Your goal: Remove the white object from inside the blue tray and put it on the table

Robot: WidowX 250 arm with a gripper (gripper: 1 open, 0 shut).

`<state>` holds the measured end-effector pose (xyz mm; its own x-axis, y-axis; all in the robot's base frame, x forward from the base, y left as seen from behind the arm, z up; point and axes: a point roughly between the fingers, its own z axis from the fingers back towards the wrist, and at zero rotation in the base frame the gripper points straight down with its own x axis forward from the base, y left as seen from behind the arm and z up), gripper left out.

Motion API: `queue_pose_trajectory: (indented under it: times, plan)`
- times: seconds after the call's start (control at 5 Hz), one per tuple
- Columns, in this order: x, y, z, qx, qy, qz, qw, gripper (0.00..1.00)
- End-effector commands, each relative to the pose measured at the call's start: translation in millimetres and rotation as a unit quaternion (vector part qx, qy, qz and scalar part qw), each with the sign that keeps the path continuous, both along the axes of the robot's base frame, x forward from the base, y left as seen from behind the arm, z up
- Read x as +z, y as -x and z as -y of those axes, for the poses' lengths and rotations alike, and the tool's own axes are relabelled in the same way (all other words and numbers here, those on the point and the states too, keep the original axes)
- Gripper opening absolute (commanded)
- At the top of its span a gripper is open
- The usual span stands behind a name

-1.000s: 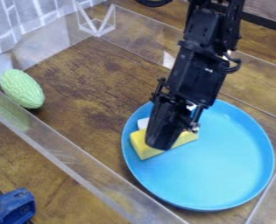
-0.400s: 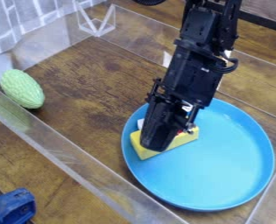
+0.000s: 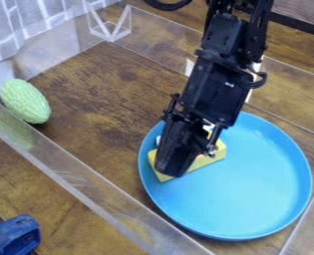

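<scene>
The blue tray [image 3: 259, 194] is a round dish at the lower right of the wooden table. Inside it, at its left side, lies the white object [image 3: 158, 171], a flat pad whose visible edges look pale yellow. My black gripper [image 3: 176, 164] comes down steeply onto the pad's middle and hides most of it. The fingertips sit shut on the pad, which sticks out on both sides of them. The pad rests low in the tray.
A green bumpy oval object [image 3: 24, 101] lies at the left on the table. A clear acrylic wall [image 3: 66, 164] runs diagonally along the near side, and a clear stand [image 3: 113, 20] is at the back. Something blue [image 3: 10, 239] sits outside at the bottom left.
The arm has leaned slightly toward the left and the pad has stayed in about the same place. The gripper has stayed shut.
</scene>
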<state>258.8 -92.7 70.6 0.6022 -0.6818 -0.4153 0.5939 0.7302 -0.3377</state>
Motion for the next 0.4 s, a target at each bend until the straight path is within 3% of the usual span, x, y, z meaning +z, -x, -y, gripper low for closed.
queue_pose_trajectory:
  times: [0.0, 0.2]
  plan:
    - [23.8, -0.1, 5.8, -0.010, 0.012, 0.039, 0.9991, 0.00]
    - [24.0, 2.3, 5.3, -0.009, 0.011, 0.036, 0.9993, 0.00]
